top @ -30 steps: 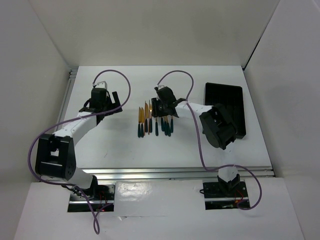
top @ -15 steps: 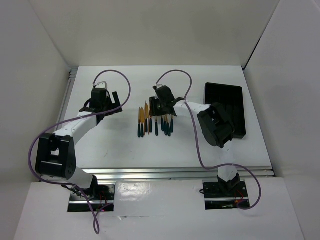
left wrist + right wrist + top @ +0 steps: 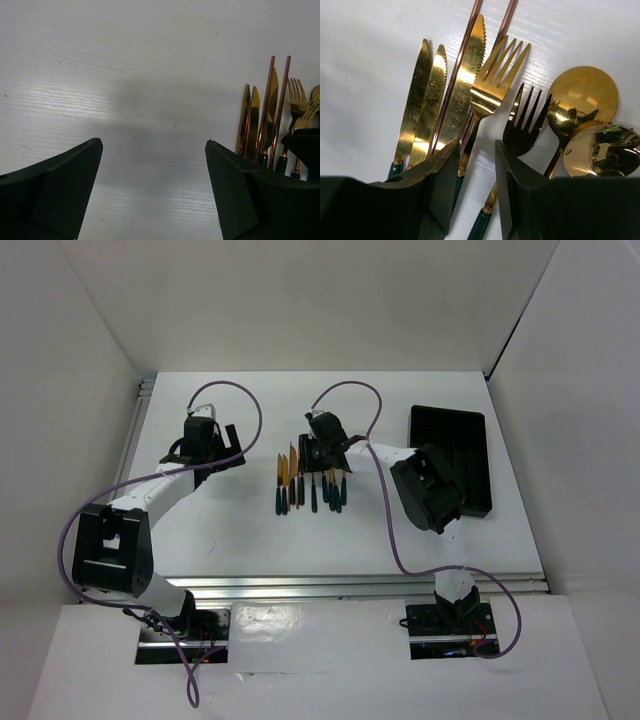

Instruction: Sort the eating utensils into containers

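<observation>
From above, the eating utensils [image 3: 308, 485] lie in a tight row mid-surface, gold heads toward 12 o'clock and teal handles toward 6. The right hand [image 3: 318, 455] hangs over their heads. The black tray [image 3: 455, 430] sits well apart at 3 o'clock of them. The left hand [image 3: 232, 445] is over bare surface [image 3: 250, 530], with the row at its 3 o'clock.

In the left wrist view, the left hand [image 3: 154, 170] is spread wide and holds nothing. The utensils [image 3: 270, 120] show at its 2 o'clock, past the right finger.

In the right wrist view, the right hand [image 3: 476, 165] is low and partly parted. It straddles the necks of two forks [image 3: 492, 80] without clamping either, and white surface shows in the gap. Knives [image 3: 427, 100] and two sticks [image 3: 470, 30] lie at 11 o'clock, spoons [image 3: 582, 95] at 2 o'clock.
</observation>
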You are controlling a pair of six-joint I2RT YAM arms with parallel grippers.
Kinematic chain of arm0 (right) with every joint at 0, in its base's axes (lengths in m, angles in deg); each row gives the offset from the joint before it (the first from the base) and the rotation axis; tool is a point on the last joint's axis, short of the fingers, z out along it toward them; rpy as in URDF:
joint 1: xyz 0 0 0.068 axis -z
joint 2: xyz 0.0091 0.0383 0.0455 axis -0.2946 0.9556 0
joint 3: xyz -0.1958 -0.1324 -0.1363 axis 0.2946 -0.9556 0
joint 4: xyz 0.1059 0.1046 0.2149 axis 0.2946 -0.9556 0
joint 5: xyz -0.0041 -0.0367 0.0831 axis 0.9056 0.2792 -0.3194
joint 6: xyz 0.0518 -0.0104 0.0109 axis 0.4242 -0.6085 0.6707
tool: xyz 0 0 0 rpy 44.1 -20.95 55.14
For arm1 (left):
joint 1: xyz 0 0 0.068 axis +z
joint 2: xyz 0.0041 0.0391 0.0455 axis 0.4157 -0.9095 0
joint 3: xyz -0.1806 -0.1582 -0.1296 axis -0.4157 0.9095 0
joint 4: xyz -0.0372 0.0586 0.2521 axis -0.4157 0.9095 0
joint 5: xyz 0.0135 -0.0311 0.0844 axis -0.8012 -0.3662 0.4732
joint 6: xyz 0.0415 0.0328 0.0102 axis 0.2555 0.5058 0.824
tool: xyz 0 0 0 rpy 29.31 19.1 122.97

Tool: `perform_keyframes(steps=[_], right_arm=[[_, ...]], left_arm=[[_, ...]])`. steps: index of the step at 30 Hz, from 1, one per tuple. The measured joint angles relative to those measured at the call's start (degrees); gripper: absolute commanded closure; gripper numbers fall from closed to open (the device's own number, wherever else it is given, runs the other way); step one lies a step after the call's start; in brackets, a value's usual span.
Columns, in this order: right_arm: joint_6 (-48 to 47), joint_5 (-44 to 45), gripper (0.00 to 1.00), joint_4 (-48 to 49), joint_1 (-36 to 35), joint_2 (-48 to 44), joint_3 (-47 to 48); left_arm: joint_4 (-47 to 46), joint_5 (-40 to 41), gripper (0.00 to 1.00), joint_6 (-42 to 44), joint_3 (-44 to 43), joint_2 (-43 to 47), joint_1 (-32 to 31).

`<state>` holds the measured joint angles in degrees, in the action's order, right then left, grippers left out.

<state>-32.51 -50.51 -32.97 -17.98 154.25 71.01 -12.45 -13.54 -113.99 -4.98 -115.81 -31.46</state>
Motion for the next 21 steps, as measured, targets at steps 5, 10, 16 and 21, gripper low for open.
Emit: perform_keyframes(steps=[5, 10, 16, 21], right_arm=[[0.28, 0.13, 0.75, 0.07, 0.00, 0.63, 0.59], [1.01, 0.55, 0.88, 0.02, 0.00, 1.01, 0.98], [1.27, 1.88, 0.98, -1.33, 0.00, 1.81, 2.60], [0.96, 3.96, 0.98, -3.21, 0.00, 1.03, 2.78]], left_arm=[[0.02, 0.00, 0.01, 0.00, 0.00, -0.72, 0.00], [0.02, 0.00, 0.01, -0.07, 0.00, -0.83, 0.00], [0.02, 0.02, 0.01, -0.09, 0.00, -1.11, 0.02], [0.02, 0.02, 0.01, -0.09, 0.00, -1.31, 0.02]])
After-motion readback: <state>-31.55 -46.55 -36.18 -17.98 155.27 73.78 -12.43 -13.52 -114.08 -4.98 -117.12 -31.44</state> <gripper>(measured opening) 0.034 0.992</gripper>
